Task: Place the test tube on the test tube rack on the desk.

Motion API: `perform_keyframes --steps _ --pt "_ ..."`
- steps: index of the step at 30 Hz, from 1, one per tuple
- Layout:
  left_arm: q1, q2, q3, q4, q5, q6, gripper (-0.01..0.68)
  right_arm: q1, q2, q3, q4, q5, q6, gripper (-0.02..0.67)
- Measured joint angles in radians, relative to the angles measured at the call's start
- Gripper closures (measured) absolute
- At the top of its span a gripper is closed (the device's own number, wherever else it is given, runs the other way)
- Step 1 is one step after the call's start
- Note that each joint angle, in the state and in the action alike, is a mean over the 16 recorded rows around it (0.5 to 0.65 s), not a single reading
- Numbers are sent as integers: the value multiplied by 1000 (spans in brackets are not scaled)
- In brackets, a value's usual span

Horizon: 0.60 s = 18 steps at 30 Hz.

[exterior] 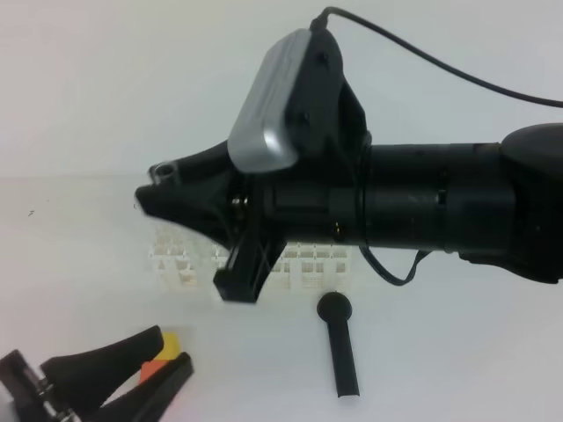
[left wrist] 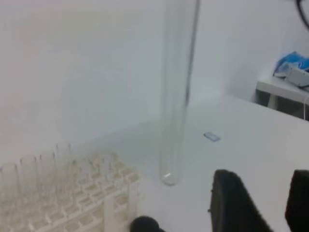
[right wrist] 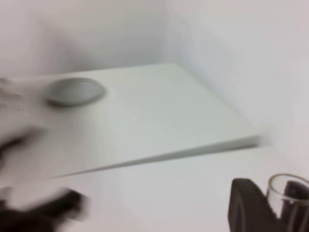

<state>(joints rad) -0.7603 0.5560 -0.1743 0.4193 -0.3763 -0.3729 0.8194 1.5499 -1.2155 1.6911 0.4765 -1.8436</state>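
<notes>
My right gripper (exterior: 160, 180) reaches from the right over the white test tube rack (exterior: 308, 264) on the desk (exterior: 457, 352). In the right wrist view my right gripper (right wrist: 277, 203) is shut on the test tube (right wrist: 288, 186), whose open rim shows between the dark fingers. The left wrist view shows the clear test tube (left wrist: 176, 96) hanging upright, its rounded end just right of the rack (left wrist: 87, 193) and low over the desk (left wrist: 241, 125). My left gripper (exterior: 173, 349) is open at the bottom left; its fingers (left wrist: 231, 203) have nothing between them.
A black round-headed stick (exterior: 341, 352) lies in front of the rack. An orange-yellow block (exterior: 163, 345) sits by my left fingertips. Several tubes (left wrist: 29, 179) stand in the rack's left part. A grey round object (right wrist: 75, 91) lies farther off.
</notes>
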Motion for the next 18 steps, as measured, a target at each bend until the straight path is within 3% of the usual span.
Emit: perform_keyframes --steps 11,18 --pt "0 -236 0 28 228 2 650 0 0 0 16 -166 -4 524" --pt "0 -377 0 22 394 3 672 0 0 0 20 -180 -4 524"
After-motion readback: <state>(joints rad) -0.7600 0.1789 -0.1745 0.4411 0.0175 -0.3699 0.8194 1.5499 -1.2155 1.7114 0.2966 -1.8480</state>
